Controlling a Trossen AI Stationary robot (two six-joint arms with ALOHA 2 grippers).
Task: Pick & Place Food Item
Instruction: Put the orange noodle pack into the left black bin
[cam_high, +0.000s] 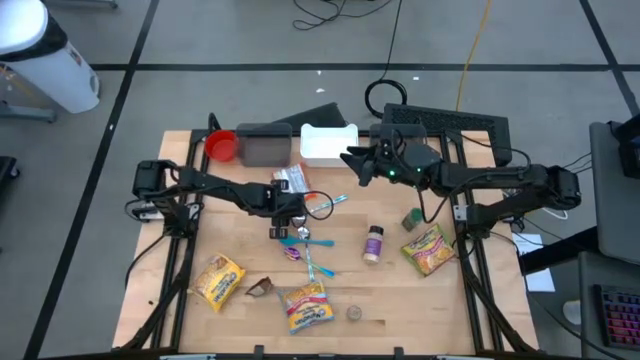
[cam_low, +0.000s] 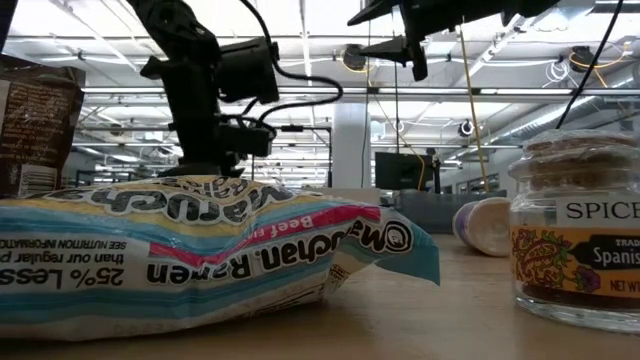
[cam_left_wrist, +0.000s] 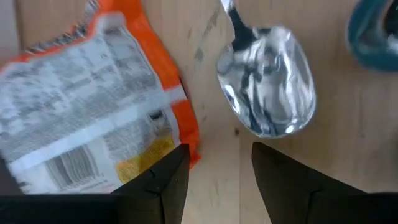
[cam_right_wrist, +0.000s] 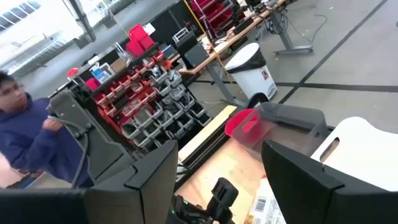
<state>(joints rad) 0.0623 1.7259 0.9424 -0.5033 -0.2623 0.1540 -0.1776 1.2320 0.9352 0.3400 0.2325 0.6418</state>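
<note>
— On the table (cam_high: 180, 150), what is happening?
— The left gripper (cam_left_wrist: 214, 180) is hovering, fingers parted and empty, beside the orange food packet (cam_left_wrist: 93, 106), a spoon (cam_left_wrist: 267, 81) lying at the packet's three o'clock.
— And the right gripper (cam_high: 352, 160)?
— It is waiting raised near the white tray (cam_high: 328, 142), fingers parted.

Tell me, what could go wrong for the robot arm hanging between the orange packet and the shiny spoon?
The left gripper hangs with jaws open above bare wood, between the orange-and-white foil snack packet and the shiny metal spoon.

1. Going straight down, it might close on nothing, or nip only the packet's corner and let it slip.
2. A jaw might bump the spoon and knock it aside.
3. Cutlery lies crowded nearby, so other pieces might get shoved too.
</note>
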